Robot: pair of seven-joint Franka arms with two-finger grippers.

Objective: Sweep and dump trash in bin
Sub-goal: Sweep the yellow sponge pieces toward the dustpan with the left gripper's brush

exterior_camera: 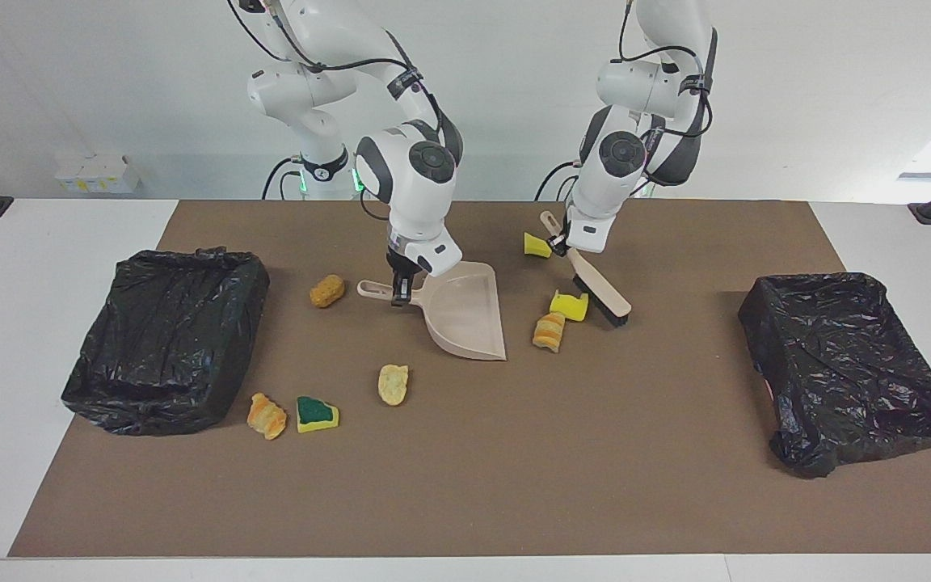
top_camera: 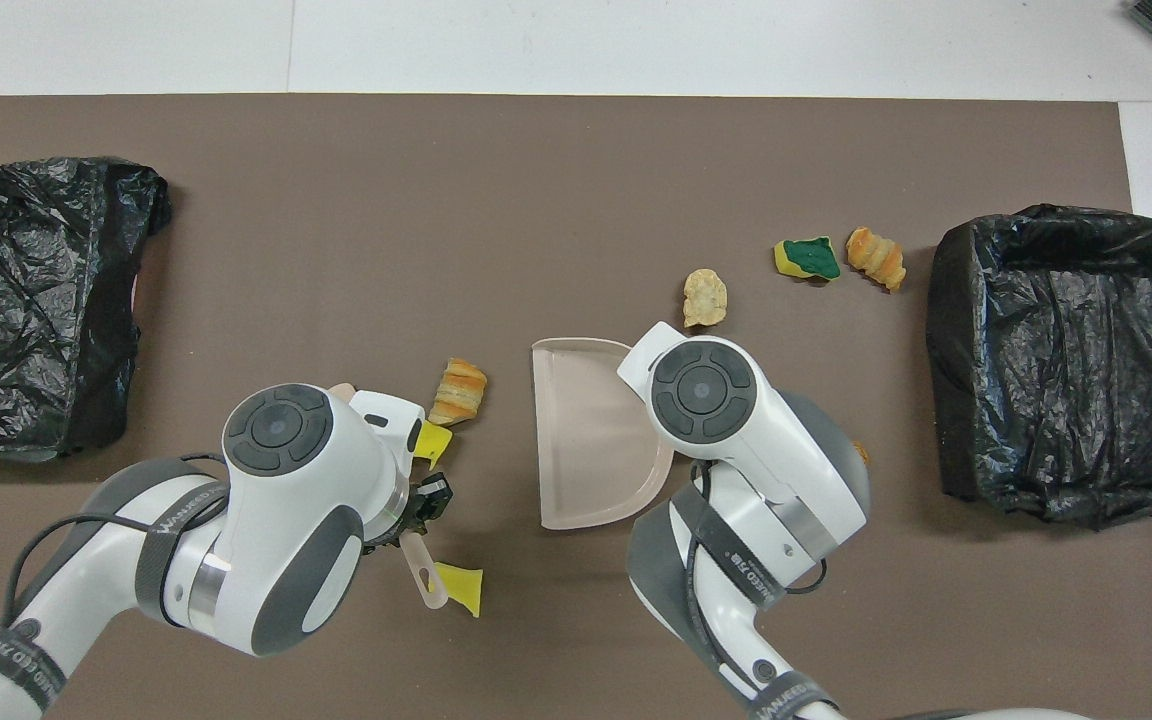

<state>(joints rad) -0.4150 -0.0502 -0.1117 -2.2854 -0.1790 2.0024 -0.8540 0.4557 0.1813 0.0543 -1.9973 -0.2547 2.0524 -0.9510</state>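
Your arms are holding dustpan and brush mid-table.
Right gripper point(exterior_camera: 401, 296) is pinching the dustpan point(exterior_camera: 465, 319) handle; left gripper point(exterior_camera: 560, 245) is clamping the brush point(exterior_camera: 601, 293) beside it; trash point(exterior_camera: 569, 305) is lying scattered around the dustpan.

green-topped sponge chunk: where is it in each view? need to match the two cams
Facing view: green-topped sponge chunk sits low in the picture, between a tan bread-like lump and a paler lump, near a black-lined bin.
Overhead view: same chunk sits high in the picture, beside that lump.
Shared landmark: the beige dustpan, nearer the robots than the chunk.
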